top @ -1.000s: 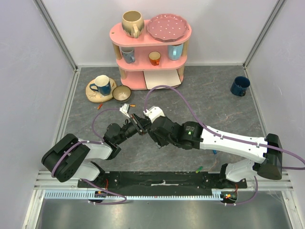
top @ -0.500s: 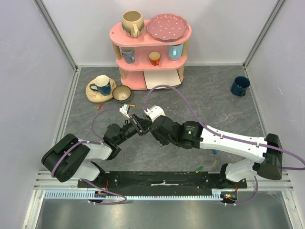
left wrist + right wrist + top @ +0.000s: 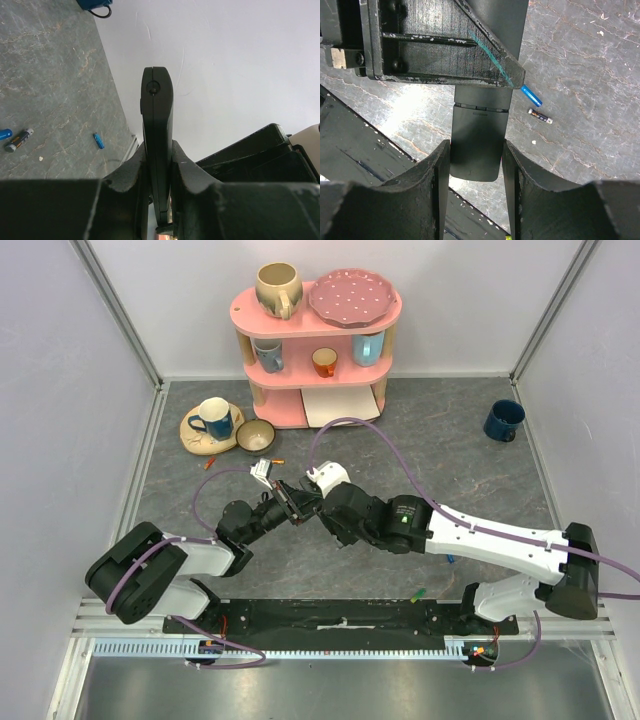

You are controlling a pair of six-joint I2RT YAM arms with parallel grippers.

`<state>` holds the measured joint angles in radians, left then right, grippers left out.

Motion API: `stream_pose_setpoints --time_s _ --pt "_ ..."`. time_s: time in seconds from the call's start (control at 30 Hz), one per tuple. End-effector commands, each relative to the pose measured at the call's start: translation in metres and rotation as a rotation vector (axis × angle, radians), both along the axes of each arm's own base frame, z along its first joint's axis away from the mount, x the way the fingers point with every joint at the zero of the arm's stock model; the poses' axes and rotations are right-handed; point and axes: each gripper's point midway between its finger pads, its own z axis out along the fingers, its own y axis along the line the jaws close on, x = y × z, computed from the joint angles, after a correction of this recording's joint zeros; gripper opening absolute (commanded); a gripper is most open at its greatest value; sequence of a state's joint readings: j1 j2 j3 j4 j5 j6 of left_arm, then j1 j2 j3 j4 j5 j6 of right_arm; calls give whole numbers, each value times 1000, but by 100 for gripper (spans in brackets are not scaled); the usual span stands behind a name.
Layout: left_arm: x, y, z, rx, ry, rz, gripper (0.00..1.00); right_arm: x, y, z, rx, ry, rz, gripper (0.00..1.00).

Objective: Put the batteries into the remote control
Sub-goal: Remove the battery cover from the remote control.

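We find the remote control (image 3: pixel 156 100) lifted off the bench (image 3: pixel 430 455), pinched edge-on by the left claw (image 3: pixel 158 150), whose fingers are closed tight on its two flat faces. The right claw (image 3: pixel 477 147) meets it from the opposite side. Its fingers stand narrowly apart, against the two long edges of the remote's free end, with no gap that we can make out.

From above, the two claws sit nose to nose at mid-bench and hide nearly all of the remote between them (only a sliver of black shows). In the right wrist view the left claw's body covers the remote's far half.

A blue battery (image 3: pixel 531 95) and a dark battery with a silver end (image 3: pixel 541 116) lie loose on the bench just beside each other, close to the held remote. A green battery (image 3: pixel 418 593) lies by the front rail near the right arm's base.

Farther back stands a pink shelf (image 3: pixel 250 315) carrying mugs and a spotted plate (image 3: pixel 353 297). To its left are a saucer (image 3: pixel 192 435) bearing a blue-and-white mug (image 3: pixel 212 416) and, just beside it, a bowl (image 3: pixel 255 435). A dark blue mug (image 3: pixel 503 420) stands alone at the far right.
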<state>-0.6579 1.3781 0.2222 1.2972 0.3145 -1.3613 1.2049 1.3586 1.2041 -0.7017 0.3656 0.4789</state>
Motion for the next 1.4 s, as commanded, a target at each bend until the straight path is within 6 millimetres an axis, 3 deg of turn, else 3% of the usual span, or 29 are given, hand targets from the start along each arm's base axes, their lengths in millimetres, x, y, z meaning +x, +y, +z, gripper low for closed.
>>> stream_pose_setpoints --time_s 0.0,1.37 --pt "0 6 25 -58 -103 31 2 -5 -4 12 35 -7 20 48" --pt "15 17 36 -59 -113 70 2 -14 -6 4 41 27 44 52"
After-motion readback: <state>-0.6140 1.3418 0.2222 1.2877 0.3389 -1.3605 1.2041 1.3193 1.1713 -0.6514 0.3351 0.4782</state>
